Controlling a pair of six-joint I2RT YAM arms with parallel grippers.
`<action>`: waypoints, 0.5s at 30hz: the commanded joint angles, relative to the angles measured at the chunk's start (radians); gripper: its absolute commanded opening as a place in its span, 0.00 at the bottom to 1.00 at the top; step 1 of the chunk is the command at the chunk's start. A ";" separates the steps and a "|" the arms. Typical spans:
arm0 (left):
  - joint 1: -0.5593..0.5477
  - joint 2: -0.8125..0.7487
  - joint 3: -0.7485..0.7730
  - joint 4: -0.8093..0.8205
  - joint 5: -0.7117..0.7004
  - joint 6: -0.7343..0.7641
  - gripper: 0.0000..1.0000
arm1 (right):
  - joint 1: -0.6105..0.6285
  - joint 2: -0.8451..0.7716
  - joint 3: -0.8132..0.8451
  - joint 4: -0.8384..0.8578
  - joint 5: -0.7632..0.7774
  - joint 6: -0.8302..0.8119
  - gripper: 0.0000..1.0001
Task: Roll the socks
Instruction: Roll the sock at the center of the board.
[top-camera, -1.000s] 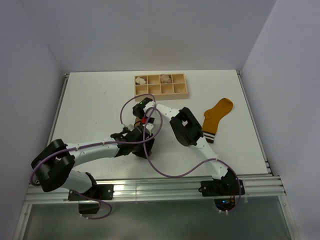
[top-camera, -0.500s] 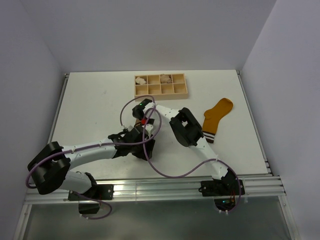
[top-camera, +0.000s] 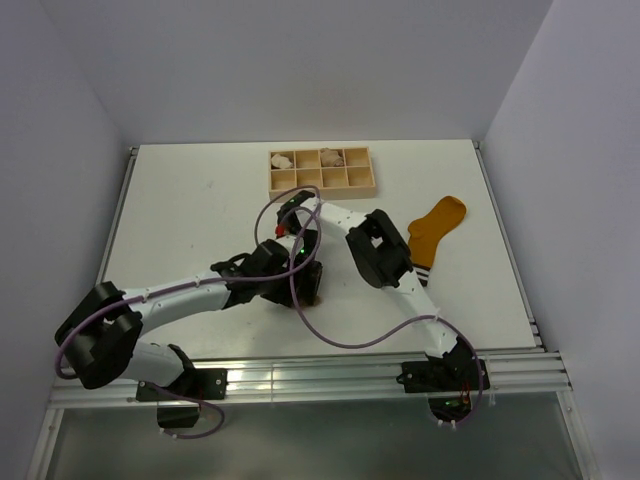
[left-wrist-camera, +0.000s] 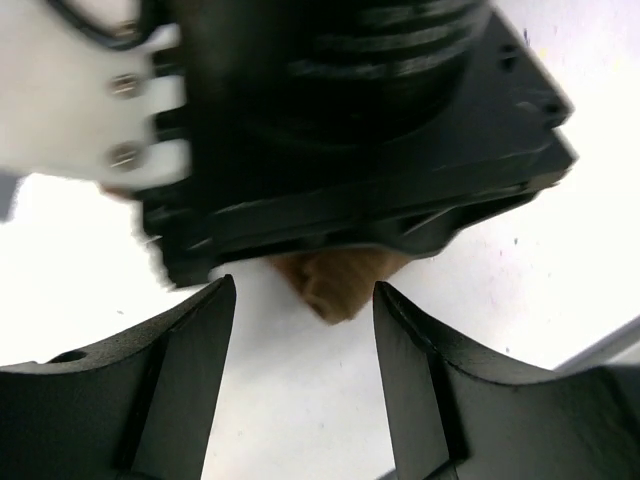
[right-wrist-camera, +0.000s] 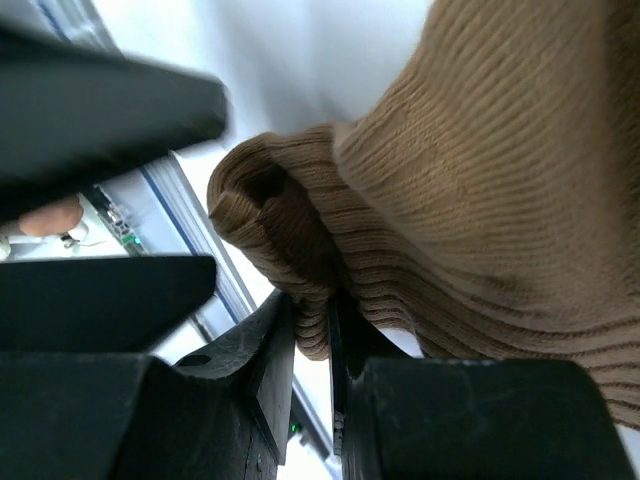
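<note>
The tan-brown sock (right-wrist-camera: 470, 170) is ribbed and bunched. My right gripper (right-wrist-camera: 310, 325) is shut on a fold of its edge. In the top view the crossed arms hide most of it; only a brown scrap (top-camera: 316, 296) shows. My left gripper (left-wrist-camera: 305, 375) is open and empty just above the table, with a tip of the tan-brown sock (left-wrist-camera: 340, 285) ahead of its fingers, under the right gripper's black body. In the top view the left gripper (top-camera: 306, 280) sits just left of the right gripper (top-camera: 303, 252). The mustard-orange sock (top-camera: 437, 224) lies flat to the right, its striped cuff partly under my right arm.
A wooden compartment tray (top-camera: 360, 183) stands at the back middle with pale beige bundles (top-camera: 330, 156) in its far cells. Purple cables (top-camera: 300, 300) loop around both wrists. A metal rail (top-camera: 330, 375) runs along the table's near edge.
Both grippers have shifted a little farther back, the right one also slightly right. The right arm's elbow has swung right and now covers part of the mustard-orange sock's cuff.
</note>
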 joint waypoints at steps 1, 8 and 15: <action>0.013 0.002 -0.006 0.081 0.001 0.032 0.63 | -0.044 0.035 -0.010 0.099 0.357 -0.048 0.00; 0.002 -0.112 -0.075 0.266 0.089 0.106 0.62 | -0.051 0.030 -0.023 0.105 0.334 -0.072 0.00; -0.028 -0.130 -0.101 0.344 0.150 0.210 0.63 | -0.051 0.042 -0.028 0.095 0.328 -0.088 0.00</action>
